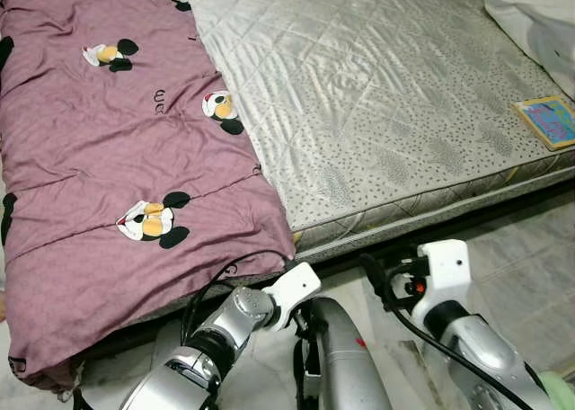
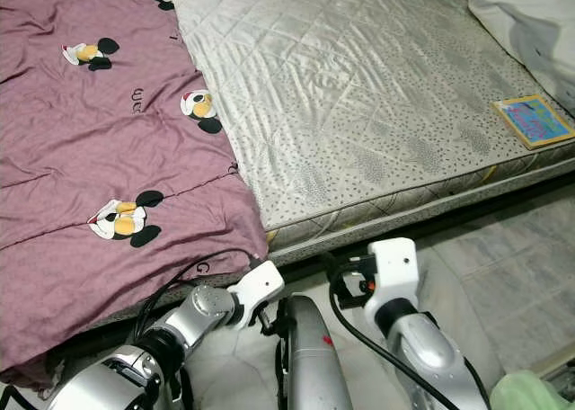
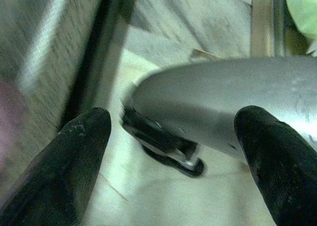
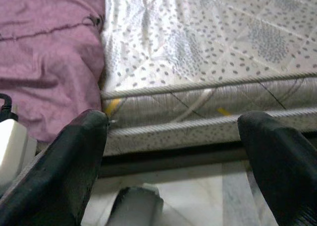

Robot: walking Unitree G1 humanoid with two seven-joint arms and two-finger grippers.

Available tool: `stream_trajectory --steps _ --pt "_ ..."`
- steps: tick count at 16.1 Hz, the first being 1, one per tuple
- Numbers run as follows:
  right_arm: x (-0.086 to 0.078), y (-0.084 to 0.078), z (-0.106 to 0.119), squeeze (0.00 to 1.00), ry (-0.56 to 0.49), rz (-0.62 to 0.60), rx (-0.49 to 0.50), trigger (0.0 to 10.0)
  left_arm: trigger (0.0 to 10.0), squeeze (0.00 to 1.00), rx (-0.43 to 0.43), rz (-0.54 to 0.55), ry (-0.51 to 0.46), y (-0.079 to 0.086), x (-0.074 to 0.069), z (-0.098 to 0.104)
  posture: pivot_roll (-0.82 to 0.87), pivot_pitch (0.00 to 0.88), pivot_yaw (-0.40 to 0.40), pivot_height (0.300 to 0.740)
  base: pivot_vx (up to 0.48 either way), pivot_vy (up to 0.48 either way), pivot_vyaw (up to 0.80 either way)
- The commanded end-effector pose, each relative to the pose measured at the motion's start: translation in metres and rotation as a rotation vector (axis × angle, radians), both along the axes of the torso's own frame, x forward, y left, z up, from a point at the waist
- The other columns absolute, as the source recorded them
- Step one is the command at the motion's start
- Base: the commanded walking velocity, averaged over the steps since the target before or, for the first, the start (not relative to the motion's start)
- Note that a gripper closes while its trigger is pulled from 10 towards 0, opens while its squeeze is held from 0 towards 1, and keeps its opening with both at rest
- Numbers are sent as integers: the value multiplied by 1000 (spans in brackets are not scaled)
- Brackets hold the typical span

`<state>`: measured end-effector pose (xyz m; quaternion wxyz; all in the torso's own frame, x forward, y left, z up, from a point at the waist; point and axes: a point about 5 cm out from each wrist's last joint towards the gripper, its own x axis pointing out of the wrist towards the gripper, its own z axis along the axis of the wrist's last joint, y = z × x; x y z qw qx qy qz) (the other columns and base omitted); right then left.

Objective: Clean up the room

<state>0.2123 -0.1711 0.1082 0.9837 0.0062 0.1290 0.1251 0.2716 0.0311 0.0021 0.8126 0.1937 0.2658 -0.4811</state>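
Nearest the head camera, the robot's own silver arms are tucked low in front of its body, above the pale tiled floor (image 1: 521, 248). Beyond them stands the bed: a quilted grey mattress (image 1: 377, 113) with a mauve blanket (image 1: 99, 158), printed with cartoon mice, spread over its left part and hanging over the near edge. A small colourful book (image 1: 548, 122) lies near the mattress's right edge, and a white pillow (image 1: 539, 14) sits at the far right corner.

In the left wrist view, the left claw (image 3: 173, 151) is spread wide and empty, pointing down at the floor and the robot's own silver limb.

In the right wrist view, the right claw (image 4: 173, 156) is also wide and empty, aimed at the mattress side, with the blanket's hanging edge beside it.

By my judgement, tidying has not yet begun in earnest: the robot is facing the bed and choosing. The book looks the likeliest stray; reaching it calls for stepping right and raising the right arm over the mattress.
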Motion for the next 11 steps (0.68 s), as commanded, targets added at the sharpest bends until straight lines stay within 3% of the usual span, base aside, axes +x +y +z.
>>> stream_trajectory --steps 1,2,3,5,6,8,10,11 --pt "1 -1 -4 0 8 -18 -7 10000 10000 0 -21 -17 -86 -5 6 10 -199 192 -53 609 0 0 0" --pt "4 1 -4 0 -3 -24 -4 10000 10000 0 -85 40 -249 -5 24 35 -192 181 -45 609 0 0 0" --pt "5 1 -5 0 -7 -27 -3 10000 10000 0 -106 68 -294 -4 30 43 -191 180 -44 609 0 0 0" --pt "5 2 -4 0 -28 -54 -1 10000 10000 0 -217 271 -437 11 55 76 -190 179 -37 609 0 0 0" --pt "3 1 -3 0 -40 -74 -2 10000 10000 0 -258 410 -434 28 68 85 -195 187 -33 609 0 0 0" --pt "-1 -2 0 0 -53 -104 -4 10000 10000 0 -240 494 -417 45 76 85 -216 204 -31 609 0 0 0" --pt "-5 -4 3 0 -47 -130 3 10000 10000 0 -162 619 -270 68 80 69 -240 217 -35 609 0 0 0" --pt "-7 -6 4 0 -40 -140 8 10000 10000 0 -64 593 -149 73 73 51 -248 220 -38 609 0 0 0"
